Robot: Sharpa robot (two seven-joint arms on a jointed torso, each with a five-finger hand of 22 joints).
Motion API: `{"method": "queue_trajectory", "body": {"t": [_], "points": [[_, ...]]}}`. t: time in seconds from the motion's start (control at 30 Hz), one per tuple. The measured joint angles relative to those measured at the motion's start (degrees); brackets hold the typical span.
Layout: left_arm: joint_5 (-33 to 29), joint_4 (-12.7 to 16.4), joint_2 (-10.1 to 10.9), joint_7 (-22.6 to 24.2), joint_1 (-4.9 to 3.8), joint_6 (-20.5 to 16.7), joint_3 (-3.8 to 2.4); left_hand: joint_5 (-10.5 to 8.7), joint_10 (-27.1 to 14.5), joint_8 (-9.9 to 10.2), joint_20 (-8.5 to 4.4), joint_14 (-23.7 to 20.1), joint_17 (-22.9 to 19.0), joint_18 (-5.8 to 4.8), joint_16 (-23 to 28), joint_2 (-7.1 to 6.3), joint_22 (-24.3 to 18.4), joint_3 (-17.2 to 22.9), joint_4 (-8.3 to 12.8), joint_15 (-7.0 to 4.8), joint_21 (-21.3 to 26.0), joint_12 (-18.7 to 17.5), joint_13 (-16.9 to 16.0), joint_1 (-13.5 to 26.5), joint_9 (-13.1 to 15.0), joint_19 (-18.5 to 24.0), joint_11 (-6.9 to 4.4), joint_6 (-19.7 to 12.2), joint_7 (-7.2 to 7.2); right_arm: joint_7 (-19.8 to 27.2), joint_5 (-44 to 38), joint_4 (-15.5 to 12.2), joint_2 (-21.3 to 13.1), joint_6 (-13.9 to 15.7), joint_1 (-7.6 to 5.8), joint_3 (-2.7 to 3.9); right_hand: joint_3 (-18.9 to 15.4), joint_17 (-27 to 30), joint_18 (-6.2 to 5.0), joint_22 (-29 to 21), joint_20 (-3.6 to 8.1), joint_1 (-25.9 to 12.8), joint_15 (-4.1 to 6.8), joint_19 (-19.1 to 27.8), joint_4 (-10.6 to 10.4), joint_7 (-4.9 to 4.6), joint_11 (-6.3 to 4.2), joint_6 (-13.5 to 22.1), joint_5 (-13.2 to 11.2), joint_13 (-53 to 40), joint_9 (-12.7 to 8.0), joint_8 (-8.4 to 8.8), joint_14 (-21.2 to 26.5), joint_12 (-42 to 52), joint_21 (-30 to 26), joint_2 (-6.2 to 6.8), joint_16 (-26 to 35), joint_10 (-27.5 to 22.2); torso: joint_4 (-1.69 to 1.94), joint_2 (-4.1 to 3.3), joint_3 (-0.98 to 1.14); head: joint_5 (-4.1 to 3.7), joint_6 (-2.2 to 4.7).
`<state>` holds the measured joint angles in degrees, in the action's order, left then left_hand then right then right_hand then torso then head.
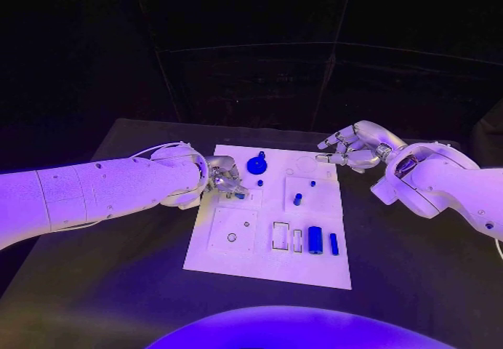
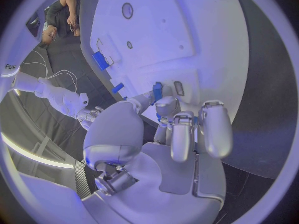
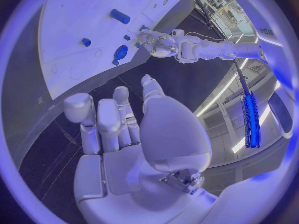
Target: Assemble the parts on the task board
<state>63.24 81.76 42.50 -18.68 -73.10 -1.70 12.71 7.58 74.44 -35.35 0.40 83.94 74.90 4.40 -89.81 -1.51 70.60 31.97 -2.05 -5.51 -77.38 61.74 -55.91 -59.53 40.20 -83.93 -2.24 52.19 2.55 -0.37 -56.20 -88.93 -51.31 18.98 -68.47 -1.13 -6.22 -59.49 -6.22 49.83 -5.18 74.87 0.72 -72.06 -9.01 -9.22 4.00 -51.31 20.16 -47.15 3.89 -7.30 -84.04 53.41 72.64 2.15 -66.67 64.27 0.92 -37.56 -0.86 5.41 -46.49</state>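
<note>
The left hand (image 1: 222, 179) pinches a small blue part (image 2: 157, 91) at its fingertips, just above the task board (image 1: 236, 247), likely to seat it. The right hand (image 1: 355, 147) hovers beyond the board's far corner, fingers apart and empty.

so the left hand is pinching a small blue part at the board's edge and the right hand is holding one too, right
Not quite. The left hand does pinch a small blue part at the edge of the white task board, as the left wrist view shows. But the right hand holds nothing: in the head view it hovers off the board's far corner with fingers apart.
</note>
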Motion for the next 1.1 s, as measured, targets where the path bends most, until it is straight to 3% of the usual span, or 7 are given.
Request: {"method": "queue_trajectory", "body": {"t": [0.17,0.5,0.57,1.1], "points": [[0.08,-0.11,-0.09,-0.03,-0.03,0.29,-0.02,0.0,0.22,-0.43,0.03,0.0,0.0,0.0,0.0,-0.92,0.58,0.41,0.39,0.0,-0.34,0.12,-0.02,0.94,0.29,0.03,0.16,0.23,-0.21,0.0,0.0,0.0,0.0,-0.06,0.0,0.0,0.0,0.0,0.0,0.0,0.0,0.0,0.0,0.0,0.0,0.0,0.0,0.0,0.0,0.0,0.0,0.0,0.0,0.0,0.0,0.0,0.0,0.0,0.0,0.0,0.0,-0.08,-0.02],[0.18,-0.32,-0.55,-0.07,0.01,0.62,0.03,0.0,1.25,-1.55,0.04,0.01,0.0,0.0,0.0,-3.78,1.87,4.57,5.4,-0.43,-1.29,1.58,-1.0,5.26,0.99,0.04,-0.83,1.7,-1.42,0.01,0.0,0.03,0.05,-0.16,0.0,0.0,-0.17,0.31,-0.18,-0.44,-0.02,0.0,0.0,0.02,-0.17,0.0,-0.21,0.0,0.0,0.25,0.0,0.0,0.0,-0.24,-0.21,0.0,0.3,-0.21,0.0,-0.03,-0.02,-0.14,-0.03],[0.19,-0.39,-0.65,-0.07,0.03,0.75,0.03,0.0,1.36,-1.7,0.04,0.01,0.0,0.0,0.0,-3.84,2.15,4.52,5.51,-0.44,-1.31,1.88,-1.22,5.34,1.07,0.04,-0.92,1.8,-1.52,0.01,0.01,0.03,-0.04,-0.17,0.0,0.0,-0.17,0.39,-0.92,-0.53,-0.22,0.0,0.0,0.21,-0.17,0.0,-0.21,0.0,0.0,0.26,0.0,0.0,0.0,-0.24,-0.21,0.0,0.3,-0.21,0.0,-0.03,-0.02,-0.14,-0.12],[0.23,-1.5,-1.49,-0.07,0.02,1.06,0.04,0.23,2.06,-2.17,-0.27,0.21,0.05,0.0,0.0,-3.78,2.64,1.65,3.0,-0.64,-1.63,3.04,-2.14,7.85,1.15,0.0,-1.04,2.31,-2.03,-0.08,0.01,-0.06,-0.28,-0.19,0.0,0.0,-0.27,0.77,-0.9,-1.25,-0.01,0.0,0.0,0.42,-0.27,0.0,0.0,0.0,0.19,0.73,0.0,-0.29,0.0,-0.67,-0.68,0.0,0.79,-0.42,0.03,-0.01,0.0,-0.15,-0.15]]}}
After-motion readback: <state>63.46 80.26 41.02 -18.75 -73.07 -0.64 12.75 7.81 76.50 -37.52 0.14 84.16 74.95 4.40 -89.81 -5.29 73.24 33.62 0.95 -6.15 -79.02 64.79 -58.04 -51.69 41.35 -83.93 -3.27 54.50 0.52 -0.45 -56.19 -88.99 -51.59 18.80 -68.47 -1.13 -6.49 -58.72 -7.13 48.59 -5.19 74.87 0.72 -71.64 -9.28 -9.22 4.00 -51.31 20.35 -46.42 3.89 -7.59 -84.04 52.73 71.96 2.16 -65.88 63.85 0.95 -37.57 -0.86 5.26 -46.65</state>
